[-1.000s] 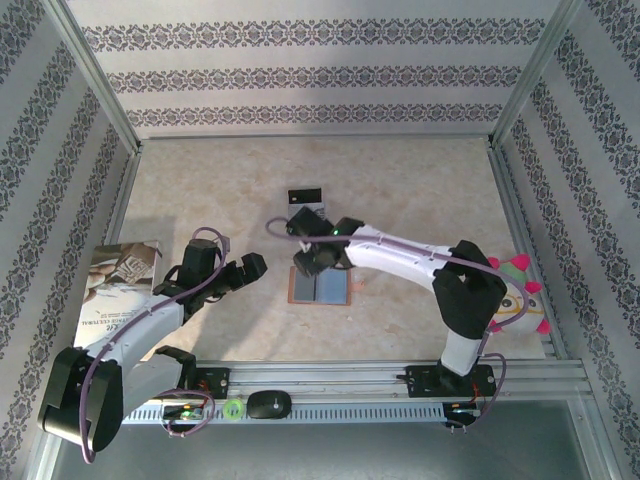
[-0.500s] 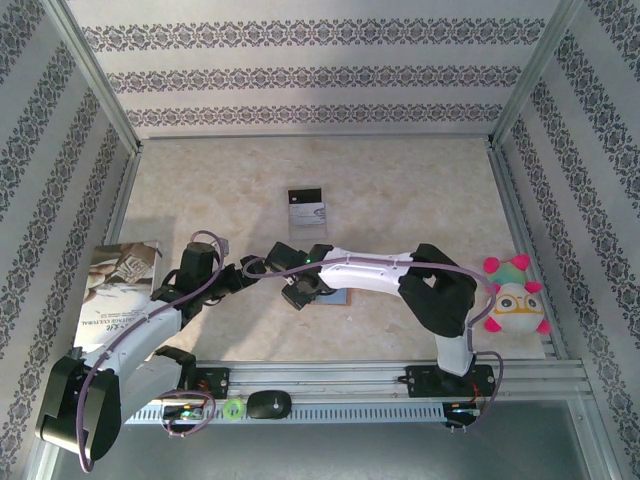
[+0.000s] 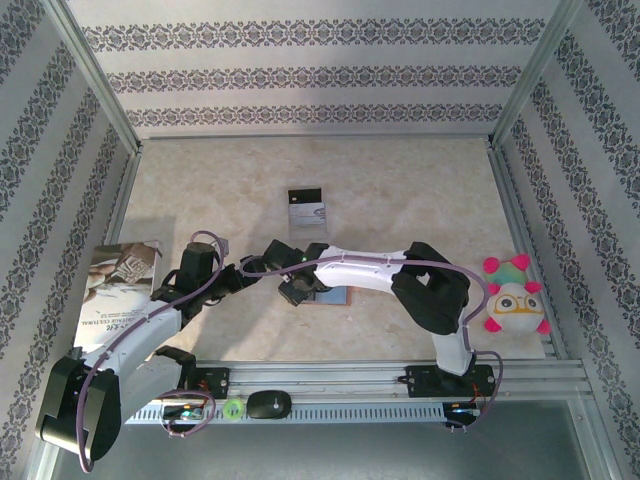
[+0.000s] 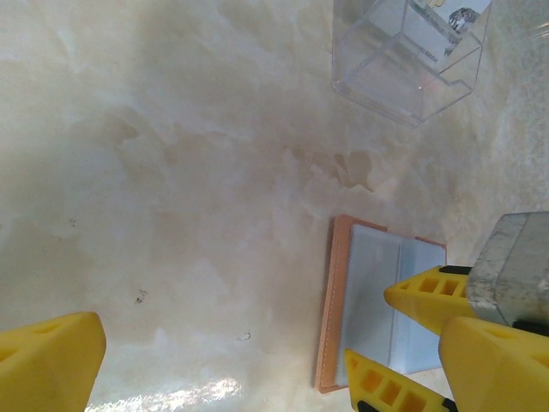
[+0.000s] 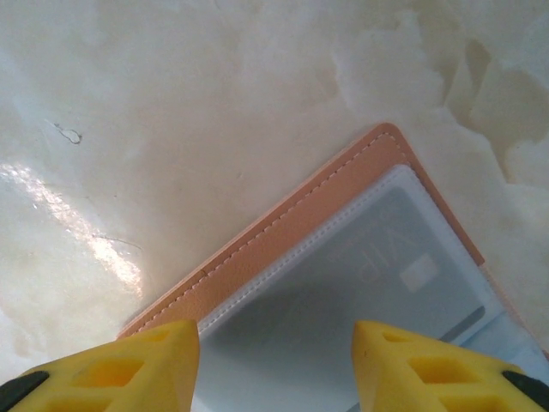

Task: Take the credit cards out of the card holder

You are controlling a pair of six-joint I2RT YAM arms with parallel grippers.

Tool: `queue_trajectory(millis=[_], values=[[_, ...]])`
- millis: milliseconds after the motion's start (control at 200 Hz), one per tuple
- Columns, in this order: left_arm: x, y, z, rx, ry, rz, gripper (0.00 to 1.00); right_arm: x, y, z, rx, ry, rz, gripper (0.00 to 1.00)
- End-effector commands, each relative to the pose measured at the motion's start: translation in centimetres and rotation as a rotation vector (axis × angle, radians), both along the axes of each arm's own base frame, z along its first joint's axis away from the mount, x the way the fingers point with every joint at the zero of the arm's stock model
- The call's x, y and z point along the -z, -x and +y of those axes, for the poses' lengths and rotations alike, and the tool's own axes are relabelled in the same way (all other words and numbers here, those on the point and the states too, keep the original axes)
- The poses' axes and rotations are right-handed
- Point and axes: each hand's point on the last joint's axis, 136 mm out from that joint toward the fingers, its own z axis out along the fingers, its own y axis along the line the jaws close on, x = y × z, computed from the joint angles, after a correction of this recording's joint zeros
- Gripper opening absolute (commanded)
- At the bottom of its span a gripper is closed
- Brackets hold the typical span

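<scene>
Yellow fingertips mark both pincers. Nearest the desk's front edge, left of its middle, the left pincer (image 3: 250, 270) hangs with its jaws spread wide and nothing between them. Its wrist view looks across bare marbled desk (image 4: 171, 172) towards the card holder (image 4: 377, 309).

Just beyond it, about midway along the front edge, the right pincer (image 3: 297, 290) is lowered over the card holder (image 3: 335, 296). The jaws stand partly apart and clamp nothing. In the right wrist view the two fingertips (image 5: 146, 360) straddle the holder's near portion, and the pincer (image 5: 274, 369) sits above the blue-grey sleeve. Whether the tips touch the sleeve cannot be told.

The card holder (image 5: 283, 240) lies opened flat, inner face up, with its tan stitched border turned away from the pincer. A card with a small pale square shows through the translucent sleeve.

Progress, as judged: the holder is open and reachable, but the remaining cards sit in their pockets and none lies loose on the desk. Some cards are already out, in the clear plastic case; only the rest are left to do. The next move calls for catching a thin card edge without lifting the whole holder, and the idle left pincer is near enough to pin it down.

Farther back, at the desk's centre, stands a clear plastic case (image 3: 306, 205) with a black end, well apart from the holder. A booklet (image 3: 120, 280) lies at the left edge and a plush toy (image 3: 515, 300) at the right edge.
</scene>
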Motion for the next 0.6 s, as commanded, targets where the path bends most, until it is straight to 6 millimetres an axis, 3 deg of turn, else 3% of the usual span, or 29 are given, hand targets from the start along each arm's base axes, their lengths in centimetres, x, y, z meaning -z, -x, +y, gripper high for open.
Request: queue_trajectory(millis=[0,120,250,470,595], values=[[-0.4,-0.2,0.2,-0.005,0.008,-0.010,1.00,1.4,0.7,-0.4,-0.007,0.032,0.020,0.48],[-0.5,-0.3,0.1,0.001,0.008,-0.014,1.00,1.5,0.8,-0.5,-0.006,0.024,0.021,0.40],[-0.8,-0.3,-0.1,0.013,0.016,-0.020,0.99,1.1,0.7,-0.2,-0.008,-0.013,0.026,0.24],[-1.0,-0.3,-1.0,0.052,0.052,-0.021,0.87,0.4,0.4,0.1,-0.003,-0.091,0.030,0.00],[-0.8,-0.1,-2.2,0.086,0.066,-0.014,0.84,-1.2,0.1,0.7,0.001,-0.194,0.005,0.00]])
